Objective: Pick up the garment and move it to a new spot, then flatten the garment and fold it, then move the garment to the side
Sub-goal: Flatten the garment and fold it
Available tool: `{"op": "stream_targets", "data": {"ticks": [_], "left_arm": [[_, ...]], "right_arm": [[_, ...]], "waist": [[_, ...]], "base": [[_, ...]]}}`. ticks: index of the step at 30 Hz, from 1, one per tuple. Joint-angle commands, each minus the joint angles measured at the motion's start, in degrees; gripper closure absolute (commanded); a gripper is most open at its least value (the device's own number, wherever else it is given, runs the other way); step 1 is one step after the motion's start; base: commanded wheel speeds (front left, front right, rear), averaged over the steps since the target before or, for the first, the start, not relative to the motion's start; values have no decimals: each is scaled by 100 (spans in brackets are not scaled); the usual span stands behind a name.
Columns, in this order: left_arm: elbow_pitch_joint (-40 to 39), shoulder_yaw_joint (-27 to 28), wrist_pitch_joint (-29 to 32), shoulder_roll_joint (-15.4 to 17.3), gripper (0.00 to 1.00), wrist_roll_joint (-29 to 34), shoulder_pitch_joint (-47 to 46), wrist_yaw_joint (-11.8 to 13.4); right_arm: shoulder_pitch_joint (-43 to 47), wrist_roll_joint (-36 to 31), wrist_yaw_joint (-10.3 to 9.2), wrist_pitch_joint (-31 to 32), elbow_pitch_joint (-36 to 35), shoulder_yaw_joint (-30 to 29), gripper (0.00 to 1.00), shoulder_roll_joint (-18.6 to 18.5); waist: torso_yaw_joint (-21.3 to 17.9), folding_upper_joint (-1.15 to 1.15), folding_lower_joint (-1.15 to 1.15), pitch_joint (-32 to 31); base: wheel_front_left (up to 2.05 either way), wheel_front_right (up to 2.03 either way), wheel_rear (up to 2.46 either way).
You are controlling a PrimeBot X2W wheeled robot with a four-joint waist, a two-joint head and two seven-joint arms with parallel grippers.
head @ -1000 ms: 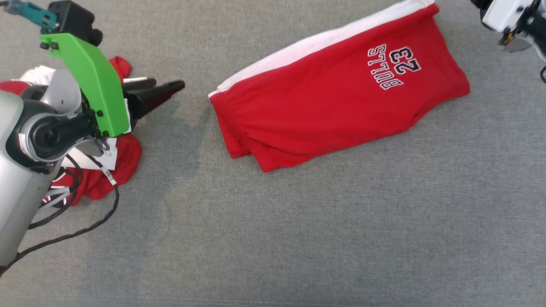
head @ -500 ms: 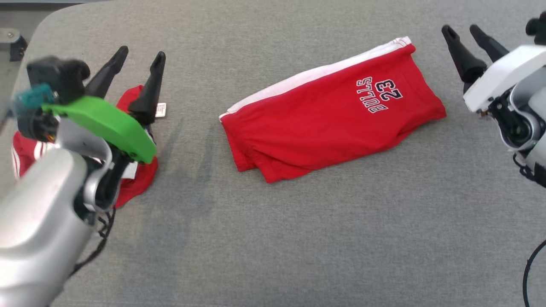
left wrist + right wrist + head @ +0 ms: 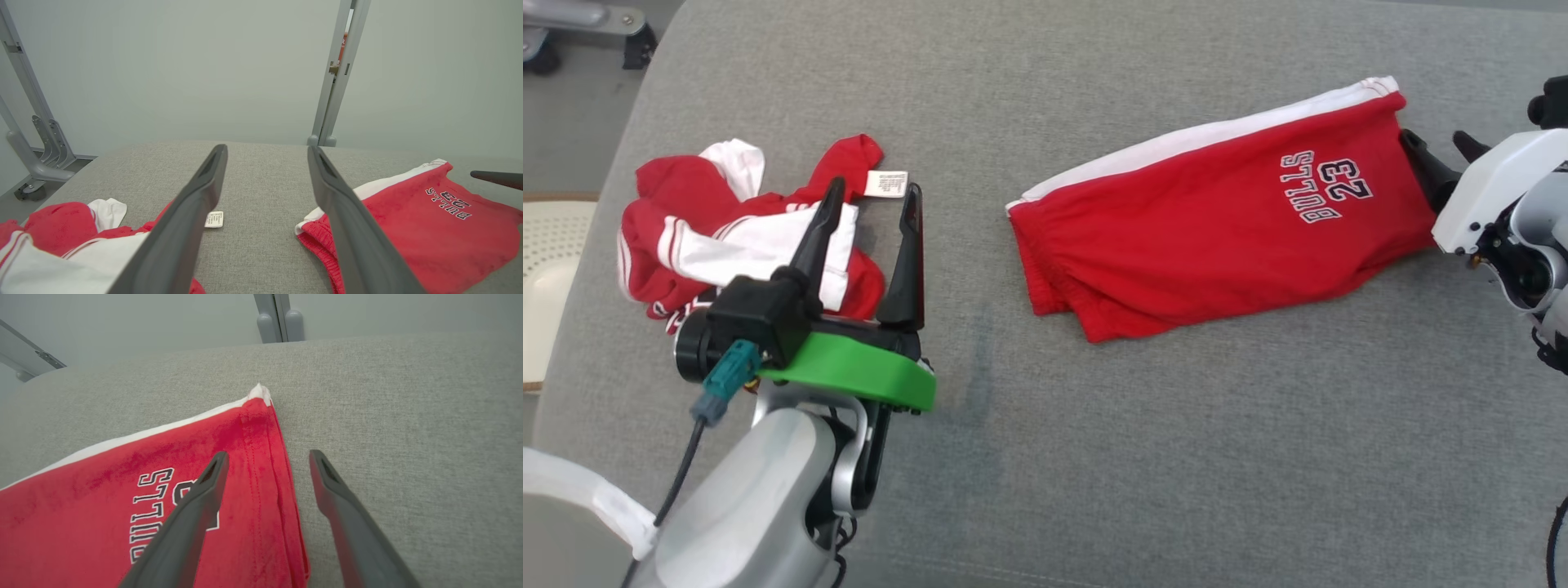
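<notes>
Grey counter (image 3: 1094,457), pale wall (image 3: 163,61): red shorts (image 3: 1217,229) are being straddled at the hem by open right jaws, left jaws open too.

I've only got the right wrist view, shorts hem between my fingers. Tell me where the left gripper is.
Observer: The left gripper hangs open at the edge of a crumpled red-and-white garment, holding nothing.
Operator: Report whether it touches the shorts.
Observer: No. Bare grey surface lies between it and the waistband end of the red shorts.
Operator: Say what's near its fingertips.
Observer: A small white label at the crumpled garment's edge lies between them.
</notes>
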Motion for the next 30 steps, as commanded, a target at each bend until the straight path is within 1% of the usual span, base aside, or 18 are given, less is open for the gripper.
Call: {"op": "stream_targets", "data": {"ticks": [1, 7, 10, 13, 17, 18, 19, 20, 21, 23, 26, 30], "left_arm": [[-50, 146, -24, -101, 0, 116, 200, -26], [-53, 524, -22, -591, 0, 440, 621, -292], [-10, 693, -23, -788, 0, 623, 717, -446], [51, 846, -23, -931, 0, 756, 783, -576], [139, 1024, -24, -1098, 0, 925, 860, -734], [176, 1052, -24, -1137, 0, 972, 883, -773], [206, 1080, -24, -1168, 0, 1004, 898, -805], [252, 1118, -24, -1210, 0, 1036, 912, -845], [286, 1147, -24, -1248, 0, 1056, 921, -876], [355, 1197, -23, -1310, 0, 1104, 951, -952], [480, 1281, -23, -1374, 0, 1169, 1004, -1043], [587, 1416, -23, -1411, 0, 1260, 1057, -1147]], "right_arm": [[-31, 43, -6, 101, 97, 19, 0, -17], [-153, 86, -6, 498, 537, 73, 0, -68], [-126, 146, -6, 984, 647, 136, 0, -118], [-39, 252, -6, 1469, 724, 171, 0, -81], [88, 421, -7, 2303, 626, 229, 0, -34], [149, 480, -6, 2562, 582, 247, 24, -21], [180, 506, -2, 2722, 534, 264, 58, -13], [171, 529, -1, 2834, 481, 275, 100, -13], [153, 544, 0, 2850, 436, 265, 100, -14], [82, 515, 6, 2655, 336, 227, 100, -15], [-9, 460, 5, 2188, 277, 112, 100, -57], [73, 596, -1, 1543, 229, -126, 100, -3]], "waist": [[193, 0, 0, 93], [470, 0, 0, 262], [595, 0, 0, 338], [660, 0, 0, 367], [689, 0, 0, 374], [689, 0, 0, 361], [685, 0, 0, 349], [675, 0, 0, 330], [666, 0, 0, 308], [638, 0, 0, 255], [569, 0, 0, 136], [399, 0, 0, -96]], "base": [[0, 0, 0], [0, 0, 0], [0, 0, 0], [0, 0, 0], [0, 0, 0], [0, 0, 0], [0, 0, 0], [0, 0, 0], [0, 0, 0], [0, 0, 0], [0, 0, 0], [0, 0, 0]]}}
